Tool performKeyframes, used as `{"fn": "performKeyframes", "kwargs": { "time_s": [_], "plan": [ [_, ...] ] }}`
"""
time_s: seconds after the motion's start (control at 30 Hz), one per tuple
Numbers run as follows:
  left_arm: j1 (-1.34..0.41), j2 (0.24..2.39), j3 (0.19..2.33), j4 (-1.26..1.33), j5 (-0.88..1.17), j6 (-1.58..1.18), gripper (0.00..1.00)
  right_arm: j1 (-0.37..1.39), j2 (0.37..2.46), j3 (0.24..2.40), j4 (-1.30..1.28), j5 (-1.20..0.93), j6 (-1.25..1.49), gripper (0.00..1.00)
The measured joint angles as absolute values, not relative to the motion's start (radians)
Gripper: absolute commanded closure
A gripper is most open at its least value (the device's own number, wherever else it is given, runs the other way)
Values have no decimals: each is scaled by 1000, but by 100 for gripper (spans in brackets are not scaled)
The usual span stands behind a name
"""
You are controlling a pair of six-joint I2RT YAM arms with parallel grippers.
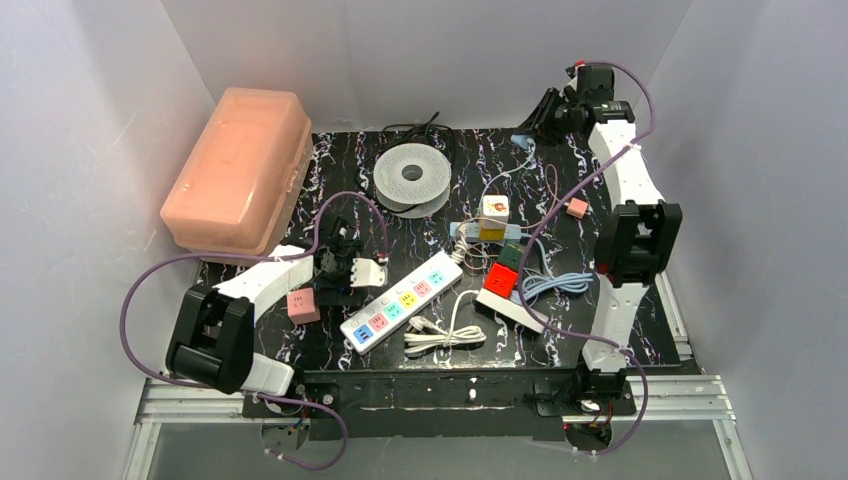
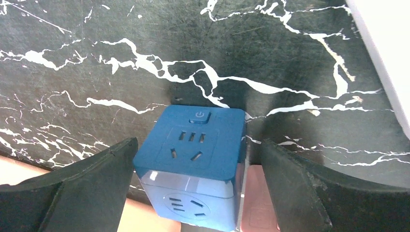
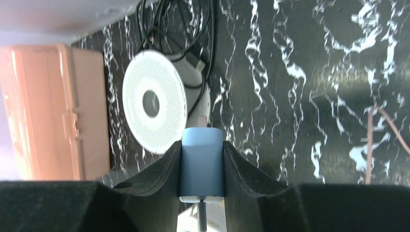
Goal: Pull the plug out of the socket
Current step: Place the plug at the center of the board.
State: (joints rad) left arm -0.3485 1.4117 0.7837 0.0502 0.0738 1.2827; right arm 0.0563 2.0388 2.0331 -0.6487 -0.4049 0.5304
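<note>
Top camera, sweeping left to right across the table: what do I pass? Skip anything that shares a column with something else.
Peach storage box → pink cube socket → white power strip → red cube socket → small pink cube.

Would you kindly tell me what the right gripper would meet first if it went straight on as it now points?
Most likely the white disc, lying dead ahead of the right gripper and the blue plug it grips, though depth is unclear and it might pass above it.
</note>
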Motion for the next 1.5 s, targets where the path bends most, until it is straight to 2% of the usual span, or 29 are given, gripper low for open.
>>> {"fn": "performKeyframes", "kwargs": {
  "time_s": [0.2,0.5,0.67,1.0,1.5],
  "plan": [
    [-348,1364,817,-4,105,1267,2,56,2187,2196,-659,-320,563,99],
    [-359,1275,935,-133,253,1201,2,55,2266,2188,-712,-179,570,99],
    [-463,1180,919,-224,351,1128,2,54,2334,2196,-777,-130,577,99],
    [-572,1338,943,-297,392,854,2,53,2368,2118,-814,-116,581,99],
    [-576,1329,947,-300,326,833,2,52,2307,2109,-812,-124,557,99]
  ]
}}
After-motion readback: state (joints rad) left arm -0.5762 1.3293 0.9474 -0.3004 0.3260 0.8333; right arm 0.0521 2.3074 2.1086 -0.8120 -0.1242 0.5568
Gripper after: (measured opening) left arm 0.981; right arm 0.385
